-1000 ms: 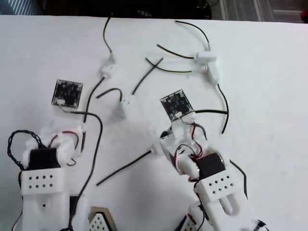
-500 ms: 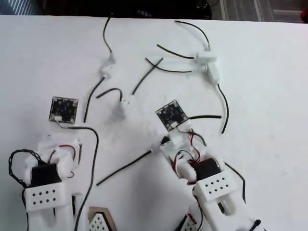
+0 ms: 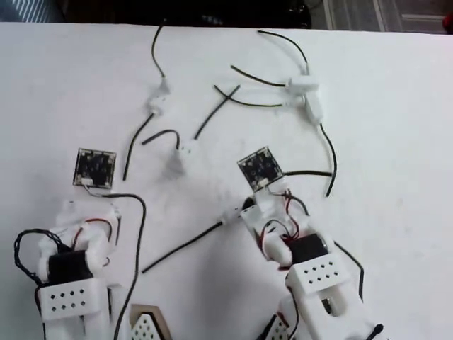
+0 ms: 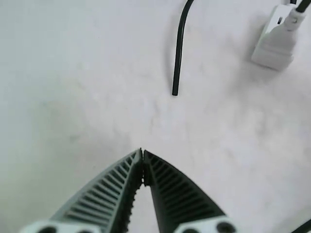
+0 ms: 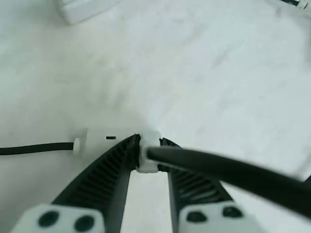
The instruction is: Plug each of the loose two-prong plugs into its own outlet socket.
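Right hand [image 5: 148, 141] clamped on a white plug [image 5: 146, 165] at its socket [image 5: 104, 140], left hand [image 4: 142, 159] closed and empty: a skewed push could shove the loose socket away.

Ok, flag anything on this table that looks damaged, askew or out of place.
Nothing looks damaged or spilled. The short black cords lie scattered at all angles, two of them crossing near the far middle. The right gripper is shut on a white plug; the left gripper is shut, empty.
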Robot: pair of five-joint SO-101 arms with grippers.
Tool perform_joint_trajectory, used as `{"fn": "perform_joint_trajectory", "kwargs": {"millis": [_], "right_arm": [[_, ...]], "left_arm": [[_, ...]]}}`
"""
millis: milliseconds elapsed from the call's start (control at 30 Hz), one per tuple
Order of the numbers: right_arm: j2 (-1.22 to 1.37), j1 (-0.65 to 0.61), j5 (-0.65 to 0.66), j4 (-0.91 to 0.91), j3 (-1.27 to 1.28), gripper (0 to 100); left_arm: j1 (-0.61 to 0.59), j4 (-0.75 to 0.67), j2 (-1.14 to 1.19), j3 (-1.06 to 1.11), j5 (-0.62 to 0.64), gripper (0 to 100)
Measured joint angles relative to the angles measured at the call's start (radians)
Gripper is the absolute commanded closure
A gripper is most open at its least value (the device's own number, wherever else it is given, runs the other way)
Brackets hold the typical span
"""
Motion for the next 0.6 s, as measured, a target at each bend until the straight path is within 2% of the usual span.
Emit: {"fn": "perform_joint_trajectory", "kwargs": {"millis": [300,600], "right_arm": [[0.002,-0.009,0.002,-0.009,0.0,98.2],[0.161,-0.006,0.002,-0.15,-0.003,98.2]], "left_arm": [[0.0,0.0,0.0,0.002,-0.025,97],[0.0,0.0,0.0,0.002,-0.025,97]]}}
